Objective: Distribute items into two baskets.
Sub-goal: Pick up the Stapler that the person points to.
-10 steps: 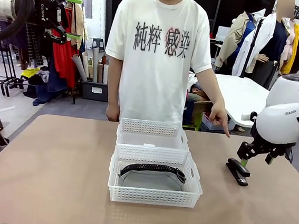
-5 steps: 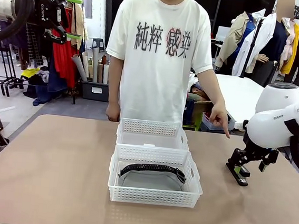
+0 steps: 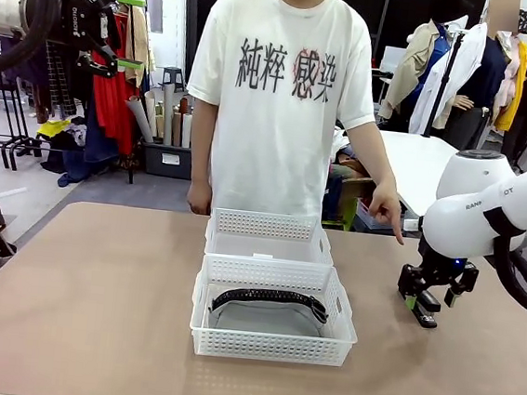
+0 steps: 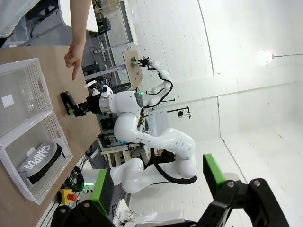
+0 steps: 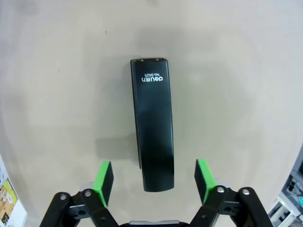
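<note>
While "CAMPUS" is showing in white on the grey pouch (image 4: 41,161) lying in the near basket (image 3: 272,346), small print on the black stapler (image 5: 152,118) is reading upside down. On the tan worktop (image 3: 95,303), the right tool (image 5: 155,174), lower than a second ago, is straddling the stapler, pads apart and not touching it. The left tool (image 4: 157,182) is hanging open near clothes racks (image 3: 116,81).

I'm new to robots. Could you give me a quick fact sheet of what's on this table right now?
Near side: shallow white perforated plastic basket, holds long grey fabric pencil pouch
Far side: matching white basket, no item inside
Loose item: black desk stapler, flat on table
Right gripper: open, straddling stapler
Left gripper: open, raised high
Person's hand: pointing down beside stapler
</note>
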You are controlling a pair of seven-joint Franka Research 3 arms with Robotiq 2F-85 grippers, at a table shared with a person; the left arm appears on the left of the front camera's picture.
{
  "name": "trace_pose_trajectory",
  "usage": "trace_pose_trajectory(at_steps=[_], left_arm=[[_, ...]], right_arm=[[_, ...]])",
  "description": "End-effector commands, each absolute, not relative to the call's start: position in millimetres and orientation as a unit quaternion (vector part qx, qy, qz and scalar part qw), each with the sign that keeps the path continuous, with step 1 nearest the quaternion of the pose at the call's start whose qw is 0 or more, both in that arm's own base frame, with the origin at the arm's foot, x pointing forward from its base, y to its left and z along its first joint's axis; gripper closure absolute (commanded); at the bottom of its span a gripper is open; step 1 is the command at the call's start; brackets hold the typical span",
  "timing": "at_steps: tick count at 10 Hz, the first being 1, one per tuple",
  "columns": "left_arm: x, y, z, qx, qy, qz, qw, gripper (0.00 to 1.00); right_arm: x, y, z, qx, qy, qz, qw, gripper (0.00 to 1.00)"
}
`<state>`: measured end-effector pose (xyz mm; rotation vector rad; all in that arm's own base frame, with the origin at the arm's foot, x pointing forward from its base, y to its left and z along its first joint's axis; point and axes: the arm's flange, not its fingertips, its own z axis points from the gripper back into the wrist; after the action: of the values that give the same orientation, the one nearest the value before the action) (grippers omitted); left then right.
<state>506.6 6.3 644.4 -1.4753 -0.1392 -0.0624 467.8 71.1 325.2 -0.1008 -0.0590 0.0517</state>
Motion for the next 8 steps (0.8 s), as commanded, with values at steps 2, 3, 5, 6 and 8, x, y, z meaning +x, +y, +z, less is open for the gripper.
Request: trace_pose_trajectory(at_steps=[2, 3, 5, 6, 8], left_arm=[[505.5, 7.0, 644.9, -0.672, -0.064, -0.029, 0.737, 0.00], [505.5, 7.0, 644.9, -0.672, -0.064, -0.029, 0.737, 0.00], [505.5, 7.0, 644.9, -0.672, -0.064, -0.029, 0.737, 0.00], [505.5, 7.0, 644.9, -0.672, -0.064, -0.029, 0.737, 0.00], [505.5, 7.0, 644.9, -0.672, -0.064, -0.029, 0.737, 0.00]], right_arm=[[477.4, 80.7, 325.3, -0.064, -0.026, 0.015, 0.997, 0.77], [477.4, 81.6, 323.7, -0.063, -0.026, 0.013, 0.998, 0.97], [478.6, 81.7, 324.0, -0.063, -0.030, 0.012, 0.998, 1.00], [479.2, 81.2, 325.1, -0.064, -0.030, 0.011, 0.997, 1.00], [480.0, 80.2, 326.8, -0.065, -0.034, 0.008, 0.997, 1.00]])
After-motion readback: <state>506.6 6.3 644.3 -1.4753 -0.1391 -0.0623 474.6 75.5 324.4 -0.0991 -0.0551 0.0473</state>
